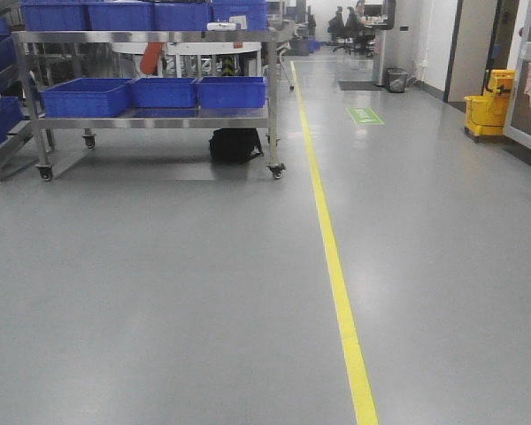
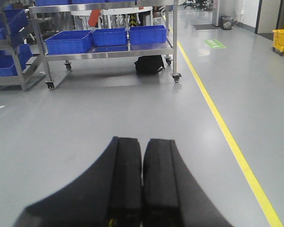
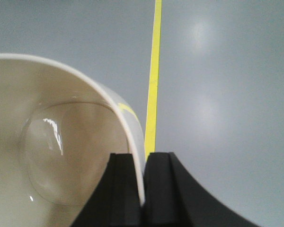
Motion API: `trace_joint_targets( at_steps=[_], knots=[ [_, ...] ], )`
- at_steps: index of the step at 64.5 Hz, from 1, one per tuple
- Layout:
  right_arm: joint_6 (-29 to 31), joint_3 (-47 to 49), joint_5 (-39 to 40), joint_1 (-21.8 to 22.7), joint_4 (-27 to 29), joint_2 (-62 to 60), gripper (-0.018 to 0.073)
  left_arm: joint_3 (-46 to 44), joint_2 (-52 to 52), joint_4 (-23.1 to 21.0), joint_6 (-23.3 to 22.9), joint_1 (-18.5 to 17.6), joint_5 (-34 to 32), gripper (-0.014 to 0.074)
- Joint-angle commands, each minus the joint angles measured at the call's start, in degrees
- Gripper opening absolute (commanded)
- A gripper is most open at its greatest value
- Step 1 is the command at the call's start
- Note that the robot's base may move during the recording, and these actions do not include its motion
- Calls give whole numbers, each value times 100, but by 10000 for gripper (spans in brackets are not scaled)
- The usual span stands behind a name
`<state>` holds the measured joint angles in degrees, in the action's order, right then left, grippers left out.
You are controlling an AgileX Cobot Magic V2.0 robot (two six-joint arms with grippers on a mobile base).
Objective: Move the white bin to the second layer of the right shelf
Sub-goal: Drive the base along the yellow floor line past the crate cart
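Note:
The white bin [image 3: 61,156] fills the left half of the right wrist view, its mouth turned toward the camera and its glossy rounded base showing inside. My right gripper [image 3: 143,155] is shut on the bin's rim, one finger inside the wall and one outside, above grey floor. In the left wrist view my left gripper [image 2: 142,141] is shut with nothing between its black pads, hanging over bare floor. The right shelf second layer is out of view. Neither gripper shows in the front view.
A wheeled steel cart [image 1: 270,97] with blue crates [image 1: 164,91] stands ahead on the left, a black bag [image 1: 234,144] under it. Another rack with blue crates [image 2: 4,47] sits further left. A yellow floor line [image 1: 336,274] runs forward. A yellow mop bucket [image 1: 488,104] is far right.

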<state>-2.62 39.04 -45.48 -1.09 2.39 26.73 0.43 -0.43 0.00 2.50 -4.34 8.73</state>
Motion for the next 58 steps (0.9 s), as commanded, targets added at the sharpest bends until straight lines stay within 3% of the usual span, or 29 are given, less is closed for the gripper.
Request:
trace_joint_targets(
  at_steps=[1,58],
  knots=[
    [11,166,510,40,40,22,87,211,-92,-35,-30,-22,-474,85],
    [11,166,510,40,40,22,87,211,-92,-35,-30,-22,-474,85]
  ],
)
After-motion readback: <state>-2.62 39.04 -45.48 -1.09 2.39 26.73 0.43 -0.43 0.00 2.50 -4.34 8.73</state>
